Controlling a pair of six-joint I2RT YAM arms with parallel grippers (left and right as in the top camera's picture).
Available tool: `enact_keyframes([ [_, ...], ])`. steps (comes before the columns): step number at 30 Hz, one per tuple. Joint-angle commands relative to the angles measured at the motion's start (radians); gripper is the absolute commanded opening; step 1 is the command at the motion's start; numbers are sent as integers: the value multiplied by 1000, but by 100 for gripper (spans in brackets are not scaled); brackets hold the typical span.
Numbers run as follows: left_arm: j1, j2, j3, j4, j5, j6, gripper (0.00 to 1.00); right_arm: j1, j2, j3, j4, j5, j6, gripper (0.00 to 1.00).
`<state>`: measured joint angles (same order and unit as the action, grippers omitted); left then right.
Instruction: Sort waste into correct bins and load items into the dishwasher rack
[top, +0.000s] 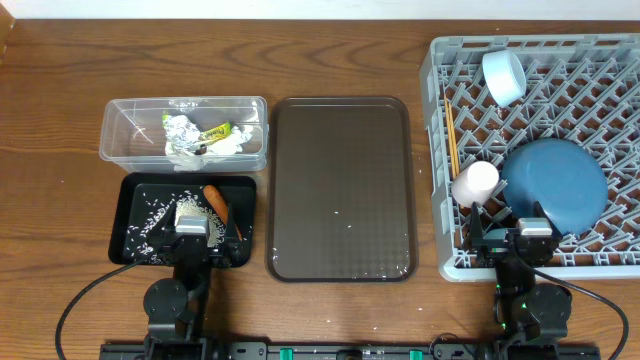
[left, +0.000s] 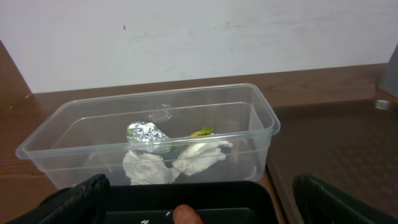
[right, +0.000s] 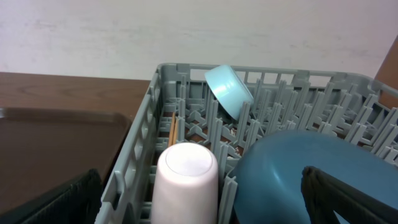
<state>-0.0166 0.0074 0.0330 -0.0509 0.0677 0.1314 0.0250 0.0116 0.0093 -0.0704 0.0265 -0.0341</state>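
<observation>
The left tool (left: 202, 185) stood spread wide, with nothing between its fingers, over the near part of the black tub (left: 186, 190). Just below it lay the carrot (left: 186, 215), with rice (top: 150, 215) scattered in the same tub to its left. Straight ahead, touching the black tub's far rim, sat the clear tub (left: 56, 134). Inside were the tissue (left: 146, 169) nearest the tool, the foil (left: 147, 134) just behind it, and a green-and-yellow wrapper (left: 202, 131) to the right of the foil. The brown tray (top: 340, 190) lay bare on the bench (top: 60, 70) to this tool's right.

The right tool (right: 199, 177) was likewise spread and empty, at the near edge of the rack (right: 140, 140). Directly ahead of it, between the lines of its fingers, stood the pink cup (right: 185, 180), closed end up among the pegs. Ahead and to the right, the plate (right: 280, 165) leaned in the rack, just beside the cup. Beyond the cup, the chopsticks (right: 173, 130) lay along the rack's left wall. Farthest off, near the back wall, the blue cup (right: 229, 90) rested tilted on the pegs.
</observation>
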Motion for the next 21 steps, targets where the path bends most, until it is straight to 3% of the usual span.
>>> enact_keyframes([
  [1,5,-3,-29,-14,-8,6,95,12,-6,-4,0,10,-8,99],
  [21,5,-3,-29,-14,-8,6,95,12,-6,-4,0,10,-8,99],
])
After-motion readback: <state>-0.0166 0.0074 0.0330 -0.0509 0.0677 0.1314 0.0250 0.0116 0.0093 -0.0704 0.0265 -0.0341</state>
